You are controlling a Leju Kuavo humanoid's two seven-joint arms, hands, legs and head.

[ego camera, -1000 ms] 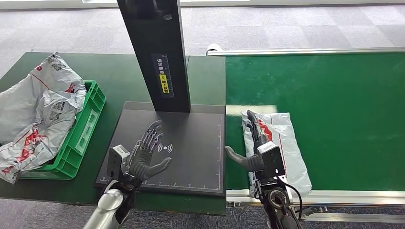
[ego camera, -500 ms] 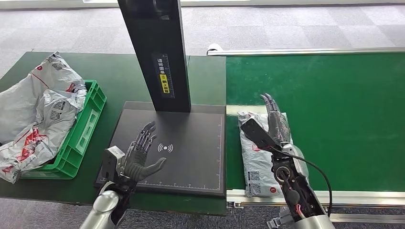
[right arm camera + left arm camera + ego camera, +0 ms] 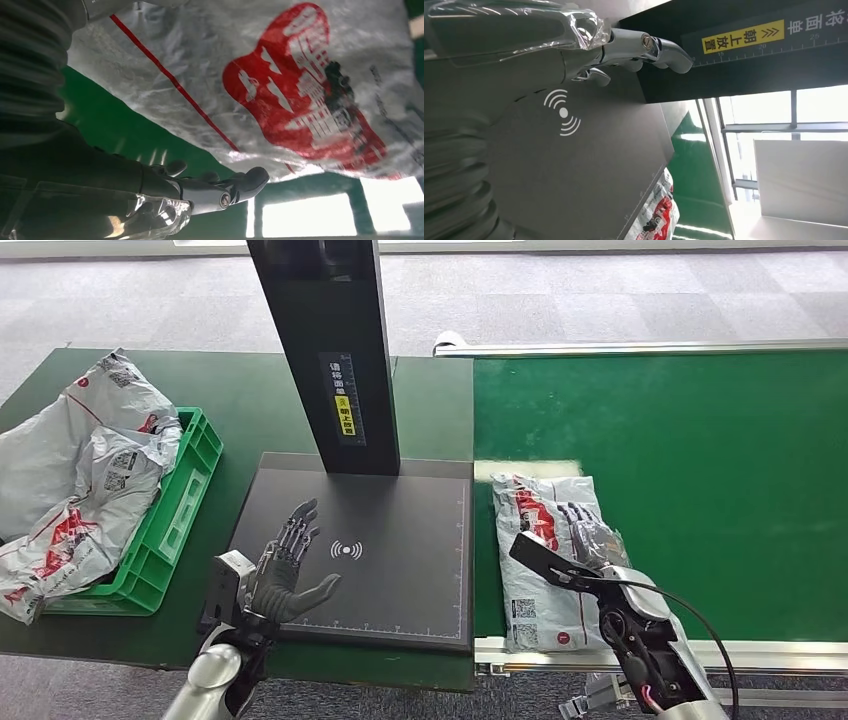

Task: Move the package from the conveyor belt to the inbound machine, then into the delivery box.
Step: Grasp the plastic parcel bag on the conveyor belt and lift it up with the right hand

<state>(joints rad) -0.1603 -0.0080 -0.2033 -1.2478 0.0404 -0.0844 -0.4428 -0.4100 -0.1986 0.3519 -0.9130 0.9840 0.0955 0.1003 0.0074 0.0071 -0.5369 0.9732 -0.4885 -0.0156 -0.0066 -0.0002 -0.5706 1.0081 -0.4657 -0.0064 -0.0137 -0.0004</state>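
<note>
Green conveyor belt with grey package; table under scanner base, green crate.

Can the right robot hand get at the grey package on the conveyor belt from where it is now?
Probably yes. The right robot hand is already over the package on the conveyor belt, fingers spread, and nothing stands between them. Whether it touches the package, I cannot tell.

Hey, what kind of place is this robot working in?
Probably a parcel sorting or logistics station: a green conveyor belt carries a grey plastic mailer package, a black scanning platform with a post sits beside it, and a green crate holds more packages.
</note>
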